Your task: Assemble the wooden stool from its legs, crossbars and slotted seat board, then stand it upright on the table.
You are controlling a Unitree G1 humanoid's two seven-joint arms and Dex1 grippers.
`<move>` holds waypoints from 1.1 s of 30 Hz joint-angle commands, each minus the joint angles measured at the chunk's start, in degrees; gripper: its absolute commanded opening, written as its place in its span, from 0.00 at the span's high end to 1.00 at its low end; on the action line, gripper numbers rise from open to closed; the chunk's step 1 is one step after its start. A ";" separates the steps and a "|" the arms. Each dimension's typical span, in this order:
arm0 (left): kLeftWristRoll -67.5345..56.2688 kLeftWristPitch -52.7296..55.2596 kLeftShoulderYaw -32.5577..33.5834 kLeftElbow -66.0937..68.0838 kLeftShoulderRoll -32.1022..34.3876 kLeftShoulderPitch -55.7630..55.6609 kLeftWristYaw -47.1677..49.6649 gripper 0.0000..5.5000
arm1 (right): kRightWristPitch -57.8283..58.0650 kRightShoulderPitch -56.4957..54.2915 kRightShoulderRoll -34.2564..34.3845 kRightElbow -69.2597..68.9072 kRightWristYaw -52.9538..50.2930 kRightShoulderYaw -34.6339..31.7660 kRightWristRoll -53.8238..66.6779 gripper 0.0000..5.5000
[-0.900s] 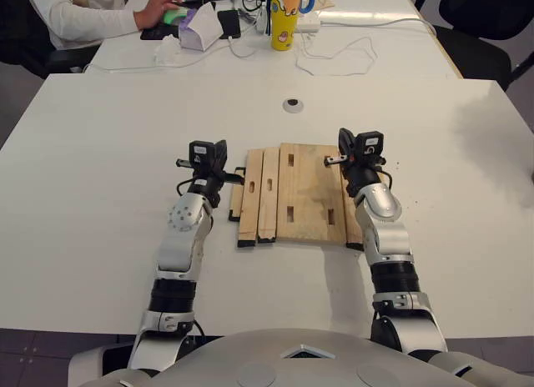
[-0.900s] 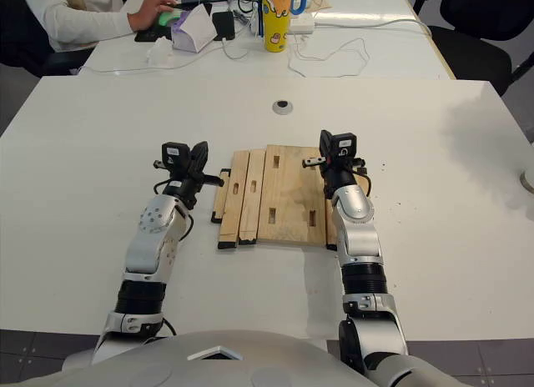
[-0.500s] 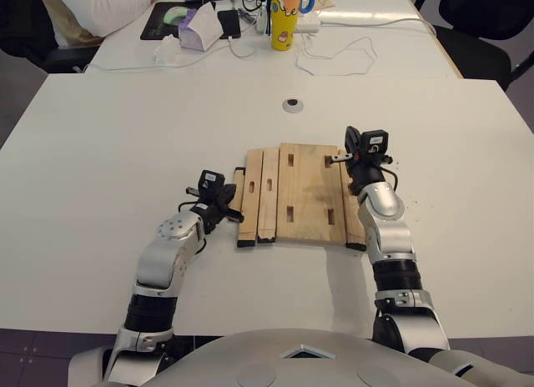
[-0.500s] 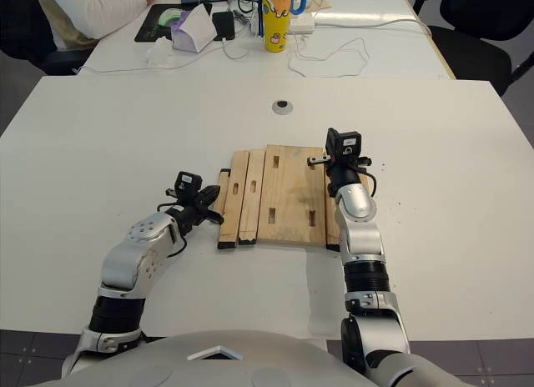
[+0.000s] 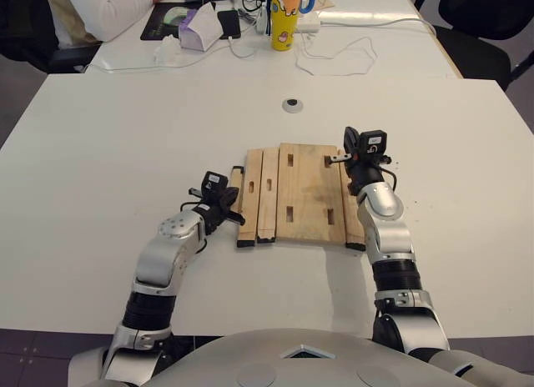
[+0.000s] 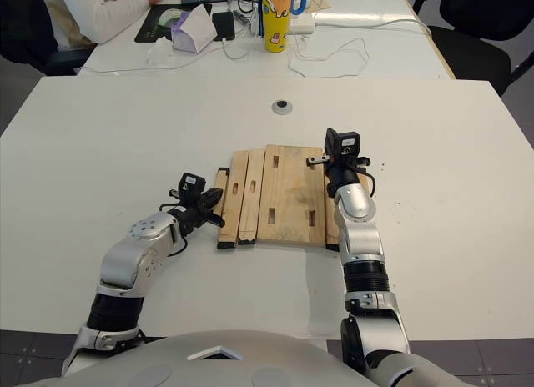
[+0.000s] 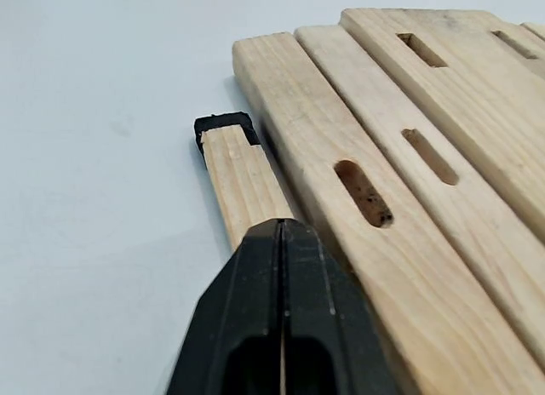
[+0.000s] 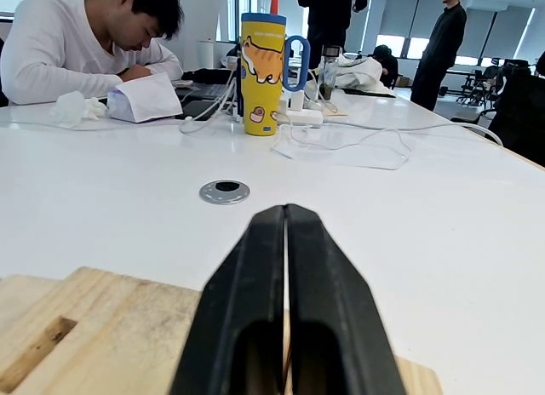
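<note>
We count one seat board (image 5: 310, 191), two slotted bars (image 5: 269, 193) on its left, one thin bar (image 5: 237, 185) left of those, and one right bar (image 5: 354, 233) at the board's other edge. All lie flat on the white table (image 5: 125, 137). A grommet (image 5: 292, 105) lies beyond them, and a yellow cup (image 5: 286, 16) stands on the next table (image 5: 375, 57). The left gripper (image 7: 279, 231), fingers together, is over the thin bar. The right gripper (image 8: 285, 212), fingers together, is over the board's far right corner.

- Seat board (image 5: 313, 195): pale wood, slotted, lying flat on worktop (image 5: 125, 137), unassembled.
- Inner slat (image 5: 269, 195), outer slat (image 5: 249, 205): slotted, flat, side by side along the board's left edge.
- Narrow bar (image 7: 243, 178): black-capped end, against the outer slat.
- Black-tipped piece (image 5: 354, 227): along the board's right edge.
</note>
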 commanded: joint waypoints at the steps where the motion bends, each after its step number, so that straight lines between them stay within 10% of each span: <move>1: 2.22 0.29 1.26 4.51 2.08 0.85 1.50 1.00 | 0.20 -0.77 0.30 0.54 -0.37 0.19 -0.17 1.00; 9: 2.64 -3.90 5.75 6.85 3.03 -2.91 2.84 1.00 | 0.48 -0.71 0.78 0.87 -0.65 0.18 -0.04 1.00; 33: 1.87 4.20 4.67 1.89 -1.72 -1.01 6.61 0.40 | -0.49 -0.29 0.83 0.69 -0.94 0.63 -1.00 1.00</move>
